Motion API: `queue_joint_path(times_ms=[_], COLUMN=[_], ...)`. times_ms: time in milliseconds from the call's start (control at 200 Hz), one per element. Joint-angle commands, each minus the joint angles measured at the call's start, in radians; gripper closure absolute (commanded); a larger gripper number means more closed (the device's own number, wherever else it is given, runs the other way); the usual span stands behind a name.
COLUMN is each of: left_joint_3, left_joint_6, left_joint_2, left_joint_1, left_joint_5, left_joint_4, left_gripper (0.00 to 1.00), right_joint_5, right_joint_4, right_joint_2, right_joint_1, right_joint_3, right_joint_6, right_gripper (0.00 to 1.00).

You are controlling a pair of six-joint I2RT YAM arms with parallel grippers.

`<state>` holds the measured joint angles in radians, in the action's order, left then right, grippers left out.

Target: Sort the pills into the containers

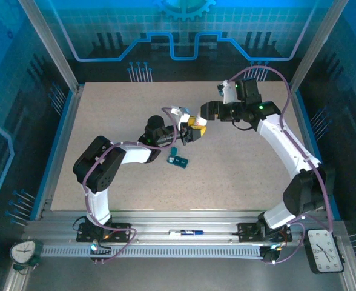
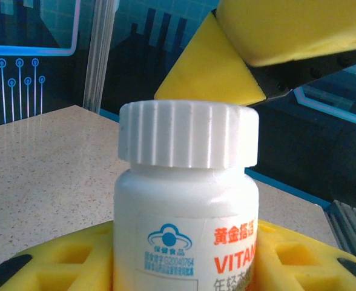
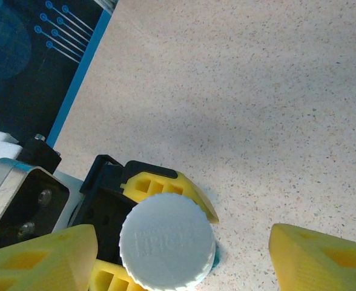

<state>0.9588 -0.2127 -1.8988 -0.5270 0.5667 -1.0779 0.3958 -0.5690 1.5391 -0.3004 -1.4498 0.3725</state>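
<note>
My left claw (image 1: 193, 131) clenches the white vitamin bottle (image 2: 187, 206), cap (image 3: 167, 240) still on; my right claw (image 1: 207, 112) hangs released above it. The teal pill box (image 1: 178, 161) waits on the bench (image 1: 244, 182); sorting looks unstarted to me.

A speckled beige tabletop (image 1: 238, 182) lies between blue circuit-patterned panels (image 1: 105, 36). A marker pen (image 1: 187, 232) (blue at one end) rests on the near aluminium rail (image 1: 135, 233). A round clock (image 1: 22, 251) sits near left, a square clock (image 1: 325, 250) near right.

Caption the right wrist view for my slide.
Right gripper, jaws open, facing the white-capped bottle held by the left gripper.
</note>
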Motion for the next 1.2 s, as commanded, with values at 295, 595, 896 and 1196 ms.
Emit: queue_joint_path(times_ms=[295, 595, 896, 1196], left_joint_3=[0.017, 0.018, 0.015, -0.013], left_joint_6=[-0.025, -0.029, -0.029, 0.179], left_joint_2=[0.035, 0.034, 0.047, 0.104], left_joint_1=[0.005, 0.006, 0.003, -0.068], left_joint_5=[0.045, 0.052, -0.005, -0.257], left_joint_4=[-0.014, -0.014, -0.033, 0.035], left_gripper=[1.0, 1.0, 1.0, 1.0], right_joint_5=[0.018, 0.037, -0.026, -0.268], right_joint_4=[-0.006, 0.012, 0.075, 0.164], right_joint_2=[0.039, 0.046, 0.016, -0.035], right_joint_1=[-0.022, -0.028, -0.057, -0.147], right_joint_3=[-0.037, -0.022, 0.065, 0.187], right_joint_6=[-0.011, 0.007, 0.109, 0.29], right_gripper=[0.31, 0.5, 0.55, 0.56])
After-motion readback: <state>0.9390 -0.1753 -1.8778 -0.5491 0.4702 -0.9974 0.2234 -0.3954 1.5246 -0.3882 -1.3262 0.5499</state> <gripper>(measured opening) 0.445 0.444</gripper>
